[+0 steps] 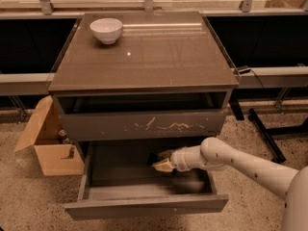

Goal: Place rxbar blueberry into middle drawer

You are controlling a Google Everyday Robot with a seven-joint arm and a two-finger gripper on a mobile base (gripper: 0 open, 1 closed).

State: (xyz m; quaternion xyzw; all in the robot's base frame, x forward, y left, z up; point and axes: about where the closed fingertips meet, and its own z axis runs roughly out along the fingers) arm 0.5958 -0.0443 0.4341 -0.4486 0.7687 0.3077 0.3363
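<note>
The middle drawer (144, 205) is pulled out at the bottom of the grey cabinet, with a plain front panel and a dark inside. My gripper (161, 163) reaches in from the right and sits low inside the drawer, near its middle. A small dark shape (152, 157) at the gripper's tip looks like the rxbar blueberry. I cannot tell whether it is held or lying on the drawer floor.
The drawer above has white scratches across its front (144, 125) and is closed. A white bowl (106, 30) stands at the back left of the cabinet top (144, 61). An open cardboard box (48, 146) sits on the floor to the left. A dark metal stand (269, 129) is on the right.
</note>
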